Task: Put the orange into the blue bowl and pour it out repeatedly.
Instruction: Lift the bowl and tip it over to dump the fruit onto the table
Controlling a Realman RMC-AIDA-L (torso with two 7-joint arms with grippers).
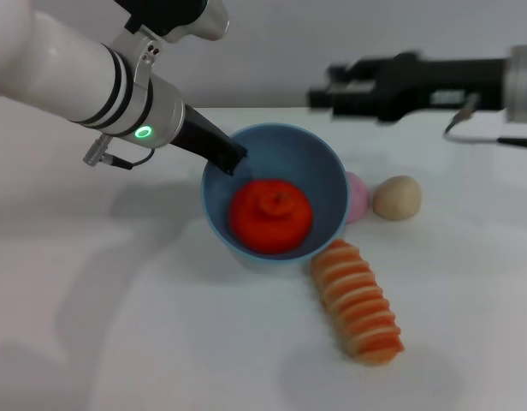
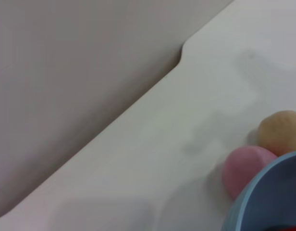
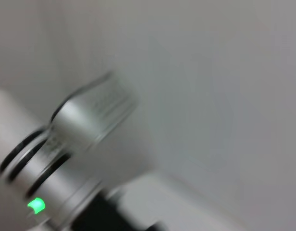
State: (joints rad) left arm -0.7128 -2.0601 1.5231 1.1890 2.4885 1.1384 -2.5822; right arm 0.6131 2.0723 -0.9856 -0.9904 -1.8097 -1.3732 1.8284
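The left gripper (image 1: 227, 159) clamps the bowl's (image 1: 332, 175) near rim; the orange (image 1: 270, 214) sits inside, just below its fingers. The right gripper (image 1: 328, 94) hovers beyond, state unclear.

Blue bowl (image 2: 263, 202) rim partly hides pink ball (image 2: 246, 168); tan ball (image 2: 281, 131) beside.

Ridged bread piece (image 1: 358, 301), tan ball (image 1: 396, 198) — pink ball (image 1: 358, 196)

The head view looks down from above onto the counter (image 1: 161, 342). The left wrist view sits close, sharing the blue bowl (image 1: 276, 163) (image 2: 268, 192) rim. The right wrist view faces the left arm (image 3: 56, 144).
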